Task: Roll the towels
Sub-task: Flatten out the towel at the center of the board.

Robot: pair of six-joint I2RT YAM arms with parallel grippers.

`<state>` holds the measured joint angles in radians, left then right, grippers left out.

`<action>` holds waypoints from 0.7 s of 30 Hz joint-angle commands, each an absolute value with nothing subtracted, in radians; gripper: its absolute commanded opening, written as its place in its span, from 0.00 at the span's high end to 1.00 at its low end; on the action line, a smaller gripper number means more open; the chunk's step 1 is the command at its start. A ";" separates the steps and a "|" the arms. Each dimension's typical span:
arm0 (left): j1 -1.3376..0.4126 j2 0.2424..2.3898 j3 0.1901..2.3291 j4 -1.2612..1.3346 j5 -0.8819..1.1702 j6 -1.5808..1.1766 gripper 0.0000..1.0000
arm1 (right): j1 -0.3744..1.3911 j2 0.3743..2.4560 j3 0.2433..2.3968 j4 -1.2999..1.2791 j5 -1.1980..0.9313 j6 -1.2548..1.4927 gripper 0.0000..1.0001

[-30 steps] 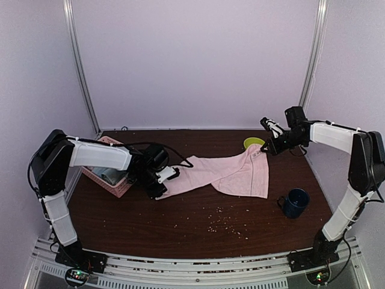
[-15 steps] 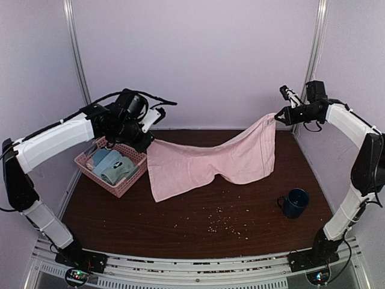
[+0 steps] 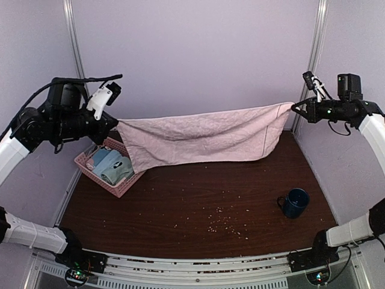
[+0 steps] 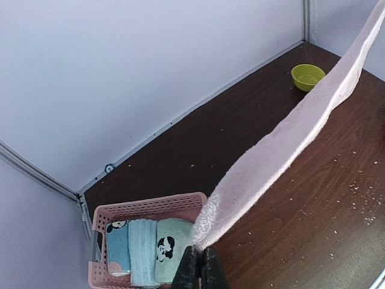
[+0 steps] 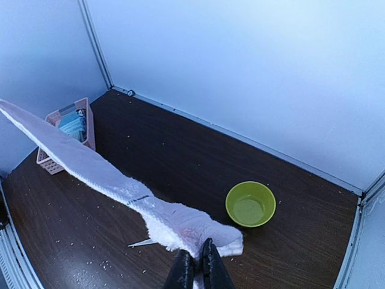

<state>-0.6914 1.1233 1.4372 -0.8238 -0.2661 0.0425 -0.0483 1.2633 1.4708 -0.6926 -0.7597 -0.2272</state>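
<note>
The pink towel [image 3: 204, 137] hangs taut above the table [image 3: 180, 205]. Its long axis runs straight from the left end effector [image 3: 116, 123] to the right end effector [image 3: 295, 108]. Each pinches one upper corner, with the cloth draping below and between them.

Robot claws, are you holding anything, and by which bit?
Both hold the pale pink cloth towel: left gripper pinches one upper corner, right gripper the other.

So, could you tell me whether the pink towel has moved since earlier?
Yes, upward: the pink towel lay on the table near the blue mug and now hangs in mid-air.
</note>
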 commanded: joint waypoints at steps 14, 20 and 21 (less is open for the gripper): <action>-0.695 1.035 1.243 -0.826 -0.105 -0.065 1.00 | -0.049 1.005 1.162 -0.866 -0.966 -0.503 1.00; -0.622 1.340 1.186 -0.700 -0.170 -0.012 1.00 | -0.033 1.271 1.098 -0.716 -0.899 -0.489 1.00; -0.600 1.386 1.184 -0.683 -0.156 -0.008 1.00 | -0.026 1.335 1.113 -0.713 -0.888 -0.502 1.00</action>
<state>-0.6678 1.2396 1.2152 -0.7979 -0.1242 -0.0383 -0.0441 1.1625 1.1164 -0.8139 -0.9398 -0.4908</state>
